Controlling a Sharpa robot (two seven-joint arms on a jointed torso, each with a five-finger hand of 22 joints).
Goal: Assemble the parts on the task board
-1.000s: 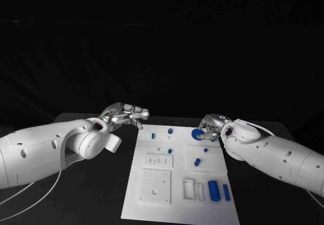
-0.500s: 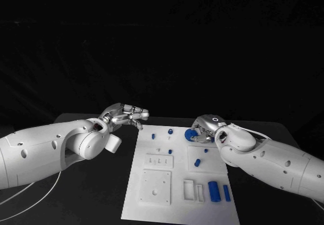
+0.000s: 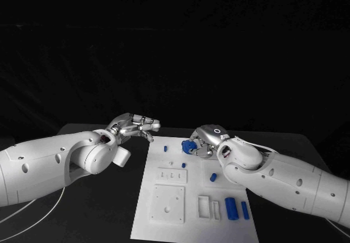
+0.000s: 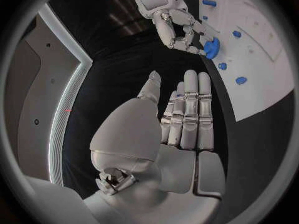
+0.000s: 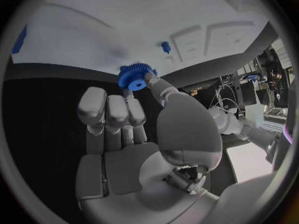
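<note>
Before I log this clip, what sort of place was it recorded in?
Probably a robotics lab bench set up for assembly tests: a white task board with recesses and small blue parts lies on a black table against a dark backdrop, and the right hand holds a blue gear.

The right hand (image 3: 206, 143) covers part of a blue gear (image 3: 189, 147) above the far end of the white board (image 3: 191, 223), hiding the board beneath it. The right arm (image 3: 284, 177) hides the board's far right corner. Small blue pieces (image 3: 165, 148) near the far edge look like short pegs. In the right wrist view, the thumb tip hides part of the gear's (image 5: 132, 77) right edge. The board's near edge is right by the bottom of the frame
</note>
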